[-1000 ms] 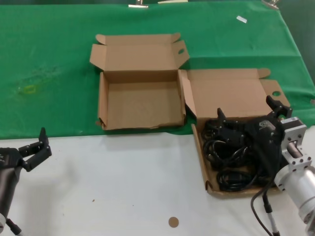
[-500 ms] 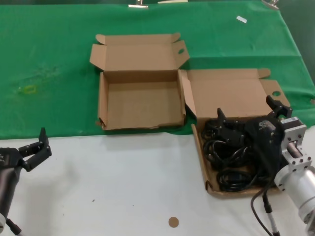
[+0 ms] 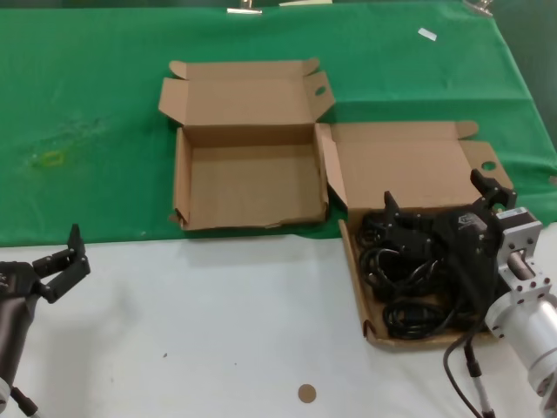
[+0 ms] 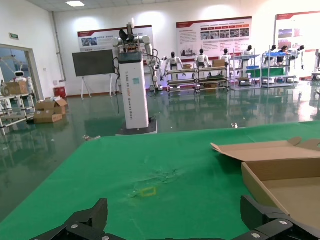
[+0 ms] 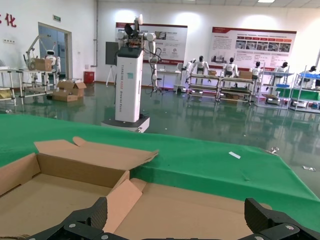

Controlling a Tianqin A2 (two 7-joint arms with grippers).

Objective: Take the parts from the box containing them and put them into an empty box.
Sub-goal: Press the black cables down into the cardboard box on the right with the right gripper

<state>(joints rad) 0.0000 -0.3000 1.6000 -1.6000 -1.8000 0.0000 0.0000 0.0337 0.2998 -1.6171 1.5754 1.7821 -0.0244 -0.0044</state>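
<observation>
- Parts: black coiled cords heaped in the box containing them, directly under and beside the right gripper.
- Right gripper: fingers spread wide apart over the cords, gripping nothing; one fingertip near the lid flap, the other over the pile.
- Empty box: to the left of the right gripper, lid open, touching the full box's side flap, on green cloth.
- Left gripper: jaws apart, holding nothing, low over the white desk, well apart from both boxes.
</observation>
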